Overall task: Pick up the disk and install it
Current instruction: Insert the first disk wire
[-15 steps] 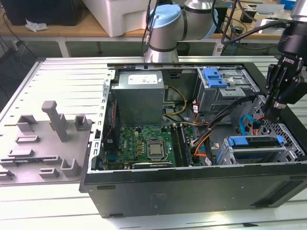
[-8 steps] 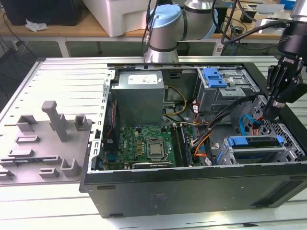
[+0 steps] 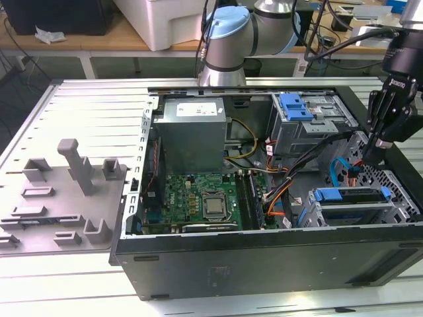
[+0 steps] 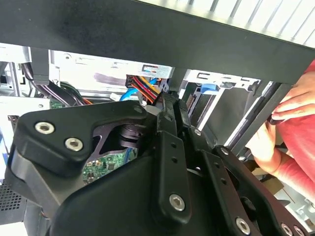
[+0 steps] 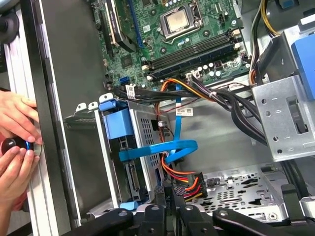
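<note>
The open computer case (image 3: 264, 257) lies on its side on the slatted metal surface (image 3: 99, 99), its black wall nearest in the exterior view. Just behind that wall, toward the exterior view's right, the disk (image 3: 350, 195) sits in its metal bay with its blue frame showing; in the first wrist view the disk (image 5: 142, 132) has a blue cable (image 5: 162, 150) looping across it. The hand (image 3: 367, 158) hangs over the case's end just beyond the disk, its 2 fingertips nearly together and most likely clamped on something, close to an orange-and-red cable plug (image 5: 189, 184); whether it touches the plug I cannot tell. A person's fingers (image 5: 17, 118) hold a small black device beyond the case's rim. Farther back lie the motherboard (image 3: 198, 198) and the grey power supply (image 3: 192, 132).
</note>
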Controlling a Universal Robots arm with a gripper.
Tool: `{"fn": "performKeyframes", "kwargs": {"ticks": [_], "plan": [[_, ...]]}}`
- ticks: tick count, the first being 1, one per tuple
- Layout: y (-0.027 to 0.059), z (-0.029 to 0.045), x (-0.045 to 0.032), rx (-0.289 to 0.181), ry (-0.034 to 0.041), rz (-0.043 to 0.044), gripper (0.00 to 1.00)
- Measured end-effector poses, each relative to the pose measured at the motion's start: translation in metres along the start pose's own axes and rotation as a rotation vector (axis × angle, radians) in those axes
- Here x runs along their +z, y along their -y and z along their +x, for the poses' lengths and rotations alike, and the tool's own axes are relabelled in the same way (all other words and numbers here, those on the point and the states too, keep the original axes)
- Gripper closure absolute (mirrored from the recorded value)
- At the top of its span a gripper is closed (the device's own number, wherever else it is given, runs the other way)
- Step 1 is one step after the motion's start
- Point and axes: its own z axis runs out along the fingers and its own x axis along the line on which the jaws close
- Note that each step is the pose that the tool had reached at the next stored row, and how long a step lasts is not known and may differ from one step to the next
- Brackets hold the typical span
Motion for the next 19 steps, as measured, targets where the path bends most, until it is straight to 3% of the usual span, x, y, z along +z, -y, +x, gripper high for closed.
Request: {"fn": "performKeyframes", "kwargs": {"ticks": [6, 10, 15, 19], "plan": [[-0.0087, 0.0037, -0.0029, -0.005, -0.0020, 0.0055, 0.83], [-0.0107, 0.0043, -0.0028, -0.028, -0.0026, 0.0161, 0.83], [-0.0109, 0.0044, -0.0029, -0.087, -0.0049, 0.0417, 0.83], [-0.0118, 0.0048, -0.0033, -0.101, -0.0041, 0.0540, 0.83]]}}
